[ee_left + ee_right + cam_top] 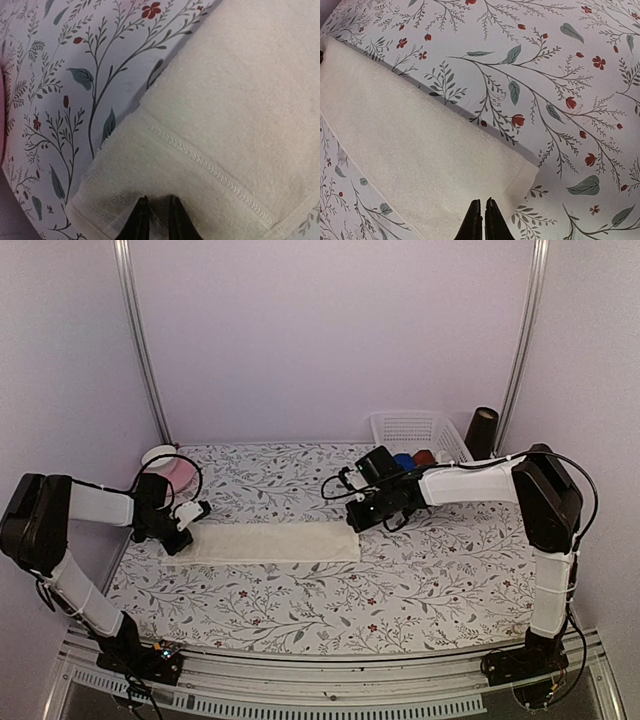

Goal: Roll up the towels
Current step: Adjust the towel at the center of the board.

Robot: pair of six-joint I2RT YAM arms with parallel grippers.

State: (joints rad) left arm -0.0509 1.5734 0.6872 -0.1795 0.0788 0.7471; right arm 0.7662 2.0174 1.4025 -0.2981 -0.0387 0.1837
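The cream towel [270, 542] lies folded in a long flat strip across the middle of the table. My left gripper [186, 528] is at its left end. In the left wrist view the jaws [160, 217] stand narrowly apart, pressed into the hemmed end of the towel [240, 100] with cloth pinched between them. My right gripper [357, 517] is at the right end. In the right wrist view it [483, 220] is shut just over the towel's folded end [420, 150]. A royal blue cloth [403, 460] shows in the basket at the back.
A white basket [415, 428] stands at the back right, with a dark red roll [424, 456] beside the blue cloth. A dark cup [482, 430] stands to its right. A pink and white bowl [165, 462] sits at the back left. Walls close in on both sides.
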